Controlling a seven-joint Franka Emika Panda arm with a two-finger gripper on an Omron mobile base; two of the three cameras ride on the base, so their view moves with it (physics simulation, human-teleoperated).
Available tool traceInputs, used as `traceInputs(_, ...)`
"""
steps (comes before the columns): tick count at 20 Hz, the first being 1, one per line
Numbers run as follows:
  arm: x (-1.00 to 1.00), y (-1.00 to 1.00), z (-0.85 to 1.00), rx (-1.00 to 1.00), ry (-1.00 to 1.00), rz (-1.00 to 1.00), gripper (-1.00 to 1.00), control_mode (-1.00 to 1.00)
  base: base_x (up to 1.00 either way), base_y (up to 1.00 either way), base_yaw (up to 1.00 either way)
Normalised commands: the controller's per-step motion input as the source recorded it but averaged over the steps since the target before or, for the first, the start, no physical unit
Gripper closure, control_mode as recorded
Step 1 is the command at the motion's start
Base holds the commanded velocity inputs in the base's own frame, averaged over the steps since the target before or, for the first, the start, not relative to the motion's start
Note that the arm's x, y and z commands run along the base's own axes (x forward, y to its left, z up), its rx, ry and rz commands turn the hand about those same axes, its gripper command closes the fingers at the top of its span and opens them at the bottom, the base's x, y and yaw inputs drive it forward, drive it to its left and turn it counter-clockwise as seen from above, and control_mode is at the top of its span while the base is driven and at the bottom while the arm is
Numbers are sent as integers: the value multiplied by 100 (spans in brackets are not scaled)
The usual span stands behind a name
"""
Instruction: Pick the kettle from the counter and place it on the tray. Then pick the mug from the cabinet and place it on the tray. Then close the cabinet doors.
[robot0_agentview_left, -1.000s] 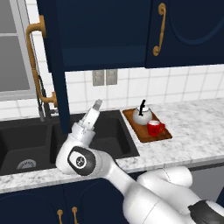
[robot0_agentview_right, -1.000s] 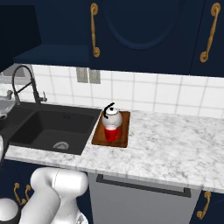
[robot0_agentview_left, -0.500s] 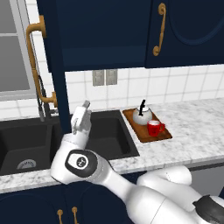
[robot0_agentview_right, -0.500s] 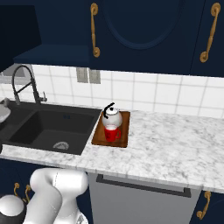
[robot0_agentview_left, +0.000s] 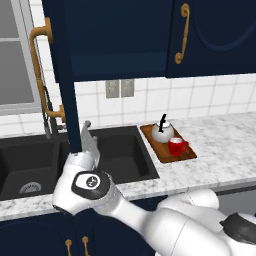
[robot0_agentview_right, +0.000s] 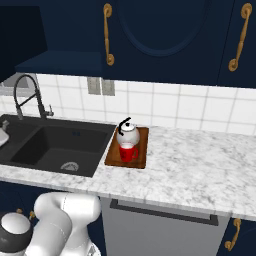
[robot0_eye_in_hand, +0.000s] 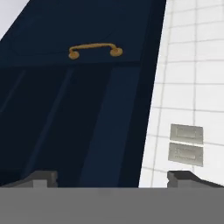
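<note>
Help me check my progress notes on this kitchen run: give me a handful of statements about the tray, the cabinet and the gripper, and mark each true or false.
1. The kettle and the mug both stand on the tray. True.
2. The mug is blue. False: it is bright red.
3. The gripper is shut on the mug. False: its jaws stand open and empty, beside the lower edge of the open left cabinet door.
4. Both cabinet doors are closed. False: the left one still stands open; the right cabinet door looks shut.
5. The tray sits on the counter just right of the black sink. True.
</note>
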Motion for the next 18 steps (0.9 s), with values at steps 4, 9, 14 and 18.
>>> traceInputs(4, 5, 42, -20, -11, 26, 0, -100, -100, 0, 0, 0)
traceInputs(9, 0, 51, 9, -2, 17, -1, -100, -100, 0, 0, 0)
traceInputs(14, -2, 49, 16, 0, 14, -2, -100, -100, 0, 0, 0)
traceInputs(18, -3, 22, -4, 0, 2, 0, -100, -100, 0, 0, 0)
